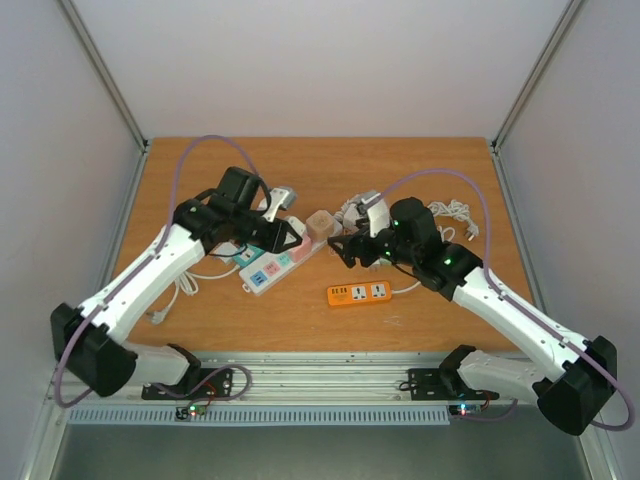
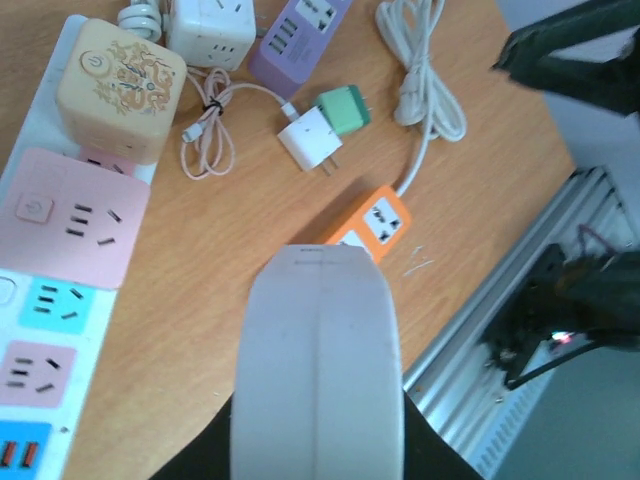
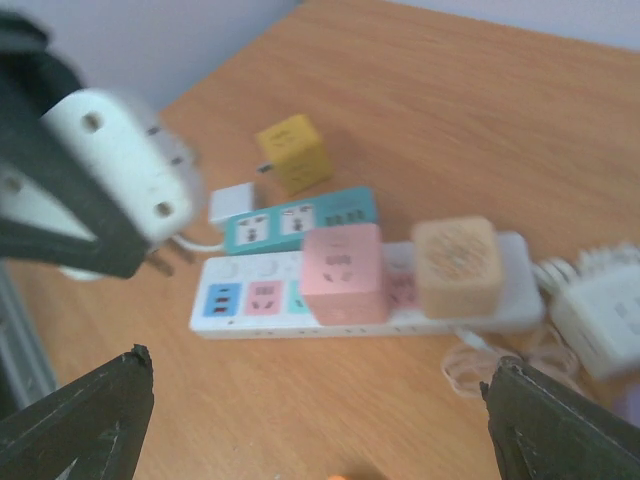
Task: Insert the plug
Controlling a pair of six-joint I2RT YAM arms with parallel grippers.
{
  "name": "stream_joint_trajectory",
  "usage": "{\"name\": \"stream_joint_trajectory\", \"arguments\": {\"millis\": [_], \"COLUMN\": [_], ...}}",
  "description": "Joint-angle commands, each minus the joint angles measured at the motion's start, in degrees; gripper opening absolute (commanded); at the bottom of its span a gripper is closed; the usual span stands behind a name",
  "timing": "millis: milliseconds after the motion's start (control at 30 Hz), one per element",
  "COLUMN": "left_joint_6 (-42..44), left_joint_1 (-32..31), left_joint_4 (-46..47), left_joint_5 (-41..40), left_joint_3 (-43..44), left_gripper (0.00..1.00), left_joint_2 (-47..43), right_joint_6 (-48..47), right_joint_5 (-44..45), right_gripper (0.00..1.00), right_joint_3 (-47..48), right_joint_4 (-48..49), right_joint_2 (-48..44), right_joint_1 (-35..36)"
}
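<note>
Right wrist view gives me the white plug (image 3: pixel 118 165) clamped in my closed left end effector (image 1: pixel 283 236), prongs pointing downward, held up off the bench (image 3: pixel 450 110) near the white power strip (image 3: pixel 235 270); my right end effector (image 3: pixel 318 365) stands wide open, gripping nothing

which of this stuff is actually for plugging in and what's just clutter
In the job: white plug, clamped in the left gripper; white power strip, probably the target.
Lying about: orange strip, purple strip, teal strip, green adapter, yellow cube.
</note>
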Motion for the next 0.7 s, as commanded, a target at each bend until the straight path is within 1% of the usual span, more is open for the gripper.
{"name": "stream_joint_trajectory", "arguments": {"millis": [0,133,200,233,333,467,533,667], "left_joint_6": [12.08,13.43,13.72,15.23,18.04,19.43,19.38,18.69], "left_joint_1": [-0.03,-0.04,-0.04,-0.04,0.36,1.81,2.59,3.12], "left_joint_4": [-2.42,-3.03,-2.78,-3.22,-5.9,-8.56,-8.4,-6.1], "left_joint_5": [-2.12,-3.14,-4.57,-5.22,-7.33,-10.57,-10.36,-10.15], "left_joint_3": [4.02,7.97,9.16,10.02,12.74,15.19,15.38,14.15], "left_gripper": [0.0,0.0,0.0,0.0,0.0,0.0,0.0,0.0], "left_joint_2": [6.41,12.61,15.23,16.65,20.75,25.13,26.28,27.23], "right_joint_6": [17.36,21.13,21.99,22.04,24.12,24.74,24.47,23.05], "right_joint_5": [8.03,10.86,10.92,10.8,10.42,10.05,9.37,4.59], "right_gripper": [0.91,0.91,0.91,0.91,0.91,0.91,0.91,0.91], "right_joint_3": [-3.13,-5.53,-6.65,-7.11,-8.02,-9.0,-9.23,-9.15], "right_joint_4": [-0.91,-3.26,-3.57,-3.79,-4.66,-4.63,-4.15,-1.93], "right_joint_2": [-2.87,-4.71,-5.77,-6.01,-6.4,-5.95,-5.41,-4.3], "right_joint_1": [-2.65,-3.38,-3.67,-3.71,-3.92,-4.0,-3.98,-3.97]}}
